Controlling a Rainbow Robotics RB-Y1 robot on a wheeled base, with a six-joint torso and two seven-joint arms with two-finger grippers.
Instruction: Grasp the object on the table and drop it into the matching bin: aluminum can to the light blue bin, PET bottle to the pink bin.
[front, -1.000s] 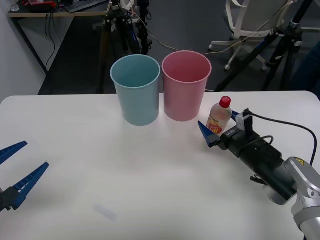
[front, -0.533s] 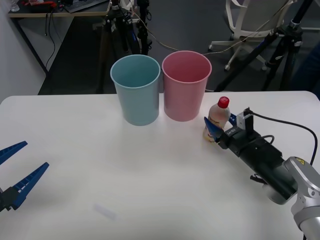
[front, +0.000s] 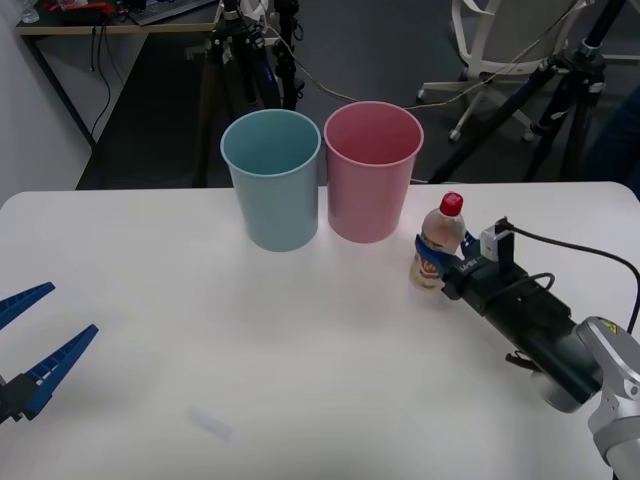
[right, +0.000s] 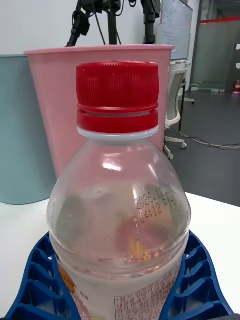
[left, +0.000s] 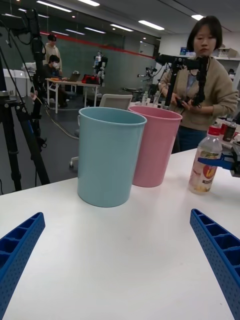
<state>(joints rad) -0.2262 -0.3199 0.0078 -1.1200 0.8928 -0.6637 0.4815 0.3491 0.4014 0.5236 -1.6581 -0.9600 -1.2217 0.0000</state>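
Clear PET bottle (front: 439, 241) stands upright on the counter (front: 300, 370), just beside the pink bin (front: 371, 170) on its right. We read this as the grasp step — right gripper (front: 442, 263) is at the bottle's middle, blue jaws hugging it on both sides in the right wrist view, red cap (right: 118, 95) well above them. Base looks to be on the counter, so no lift yet. Left gripper (front: 30, 345) sits parked at the near left edge, jaws spread and holding nothing.

Next move as we see it: draw the bottle back to the right, away from the pink bin, then lift until the bottle's base clears the pink rim, carry it over that opening — not the light blue bin (front: 272, 178) touching it on the far side — then release. Grip sits about mid-height, but the bottle could still tip.
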